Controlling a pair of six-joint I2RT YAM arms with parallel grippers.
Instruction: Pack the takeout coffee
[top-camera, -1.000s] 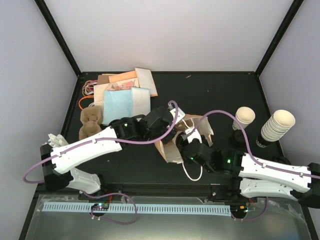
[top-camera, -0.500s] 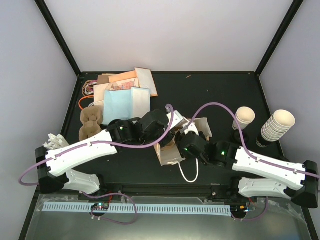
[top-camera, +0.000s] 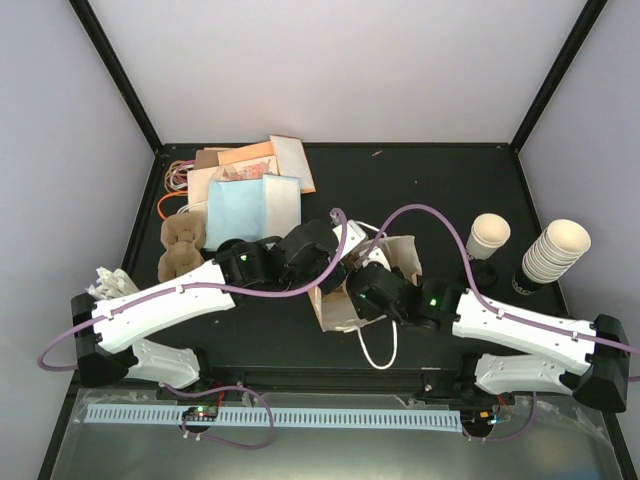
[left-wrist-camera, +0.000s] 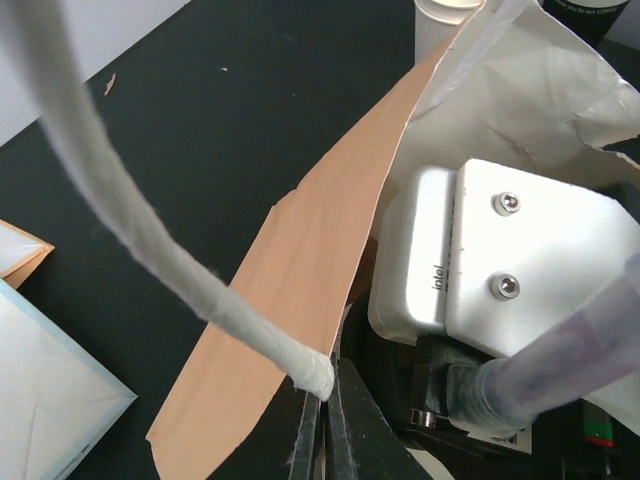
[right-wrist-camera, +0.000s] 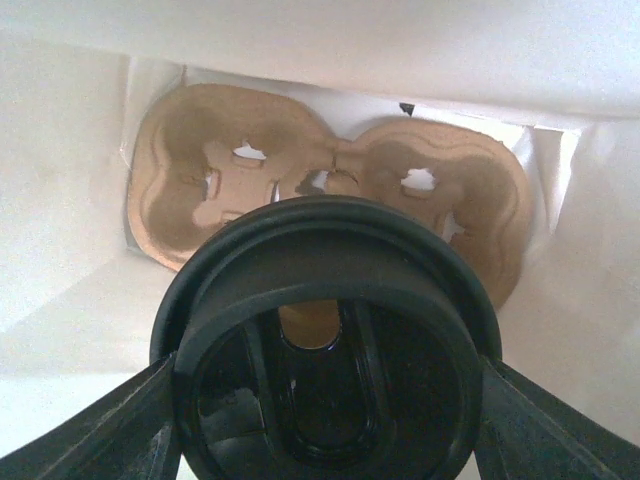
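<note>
Cup carrier (right-wrist-camera: 200, 190) in bag (right-wrist-camera: 300, 40), takeout coffee (right-wrist-camera: 325, 390) above carrier, stacked cups (top-camera: 555, 250) right.

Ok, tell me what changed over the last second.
The right gripper, holding the lidded cup, pushed leftward into the paper bag, above the cardboard carrier inside. The left gripper, clamped on the bag's handle, drew back slightly toward the near left. The stacked cups and lone cup at right stayed put.

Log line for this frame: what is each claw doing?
left claw: shut on paper bag rim | right claw: grips takeout coffee lid, inside bag | below: cup carrier on bag floor
</note>
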